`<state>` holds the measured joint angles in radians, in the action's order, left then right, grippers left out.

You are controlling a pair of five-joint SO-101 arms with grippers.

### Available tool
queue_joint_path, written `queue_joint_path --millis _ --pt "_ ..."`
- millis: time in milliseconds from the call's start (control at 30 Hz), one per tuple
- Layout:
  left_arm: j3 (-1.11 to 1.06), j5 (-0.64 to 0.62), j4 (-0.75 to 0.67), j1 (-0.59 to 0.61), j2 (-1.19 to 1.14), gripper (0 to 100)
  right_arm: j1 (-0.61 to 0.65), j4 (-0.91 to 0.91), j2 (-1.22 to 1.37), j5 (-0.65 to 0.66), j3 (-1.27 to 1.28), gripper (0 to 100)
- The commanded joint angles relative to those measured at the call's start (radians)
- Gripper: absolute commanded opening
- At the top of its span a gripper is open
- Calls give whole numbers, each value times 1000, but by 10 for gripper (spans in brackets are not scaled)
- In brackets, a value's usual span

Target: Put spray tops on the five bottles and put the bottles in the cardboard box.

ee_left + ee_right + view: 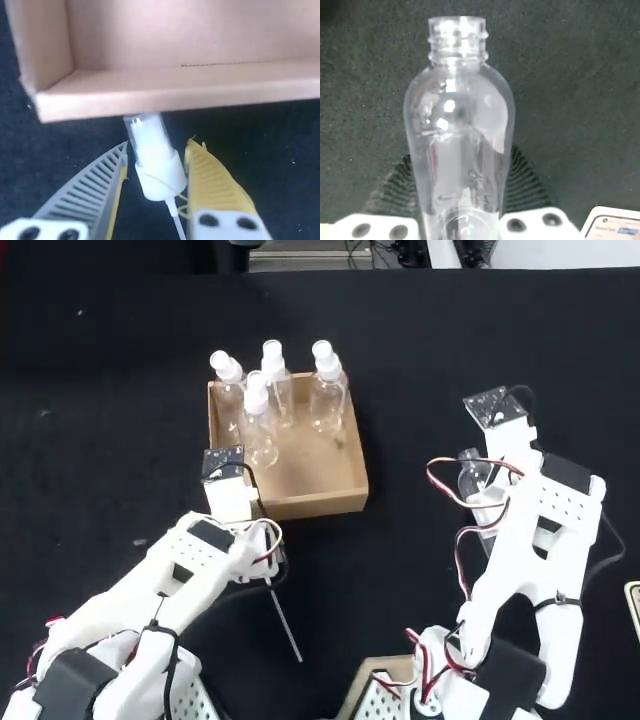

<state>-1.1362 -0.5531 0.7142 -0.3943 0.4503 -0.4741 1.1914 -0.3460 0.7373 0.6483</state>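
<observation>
Cardboard box (310,485): sits open-topped left of centre on the black table (120,390); holds four capped bottles (328,395) upright at its far side, three in a row along the far wall and one just in front of them, toward the left

Left arm (190,570): extends from the lower left and ends at the box's near left corner, outside the wall. Thin dip tube (285,625): sticks out from under that wrist and slants back toward the arm bases. Right arm (530,560): stands well to the right of the box, with the open neck of the uncapped bottle (474,480) visible beneath its wrist, apart from the box

Left gripper (156,146): has the spray top (156,170) between its open fingers, with the grey ribbed finger (95,185) clear of one side of the white collar and the yellow finger (215,185) beside the other; jaws wider apart than the collar. Spray top: points its clear end at the box's near wall, right up against it or just short, cannot tell which; trails the dip tube back toward the camera; stays outside the box, over the black table

Right gripper (462,160): clamps the uncapped bottle (460,115) low on its body, dark ribbed pads (395,185) pressed to either side, jaws nearly shut. Bottle: clear, threaded neck bare and open, black table behind it
</observation>
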Motion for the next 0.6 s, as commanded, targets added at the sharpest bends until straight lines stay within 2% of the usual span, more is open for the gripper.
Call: queue_joint_path --millis 0,233,333,567 --pt "7 17 63 12 17 166 12 0 -59 2 -15 11" --pt "10 58 173 36 167 166 11 2 -59 2 -27 11" --pt "12 101 279 110 290 166 -3 8 -59 2 -44 11" --pt "15 229 428 323 488 166 -5 8 -59 2 -62 11"
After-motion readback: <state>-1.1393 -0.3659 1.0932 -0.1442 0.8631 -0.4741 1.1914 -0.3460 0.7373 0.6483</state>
